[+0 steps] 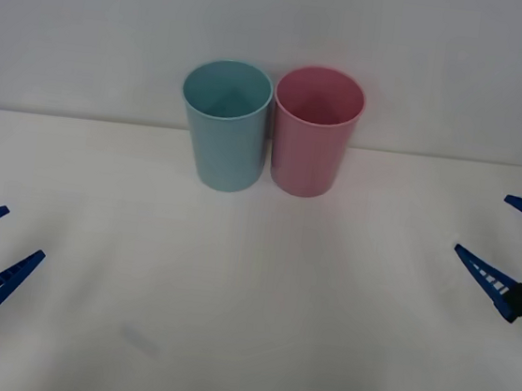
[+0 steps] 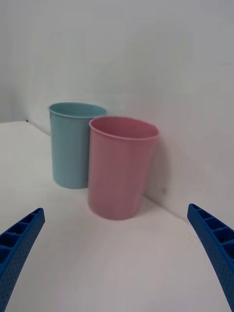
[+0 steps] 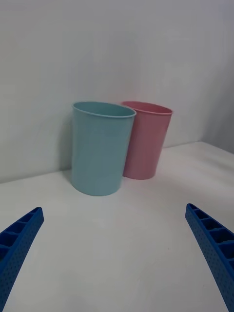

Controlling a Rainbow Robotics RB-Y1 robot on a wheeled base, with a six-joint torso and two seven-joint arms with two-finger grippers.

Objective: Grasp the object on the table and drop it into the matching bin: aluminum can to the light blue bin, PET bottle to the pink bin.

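Note:
The light blue bin (image 1: pixel 224 125) and the pink bin (image 1: pixel 314 131) stand upright side by side, touching, at the back middle of the white table (image 1: pixel 249 298); what I can see of their insides holds nothing. The object, whether aluminum can or PET bottle, is out of view. My left gripper (image 1: pixel 25 232) hovers open at the near left edge of the table, holding nothing. My right gripper (image 1: pixel 481 222) is open at the right edge, also holding nothing. Each wrist view faces the two bins: the light blue bin (image 3: pixel 101 148) is nearer the left gripper (image 3: pixel 114 208), the pink bin (image 2: pixel 121 168) nearer the right gripper (image 2: pixel 115 208).
A plain white wall (image 1: pixel 280 28) rises just behind the bins at the table's far edge. A faint pale mark (image 1: pixel 139 340) lies on the tabletop near the front left. Wide bare tabletop stretches between the grippers and the bins.

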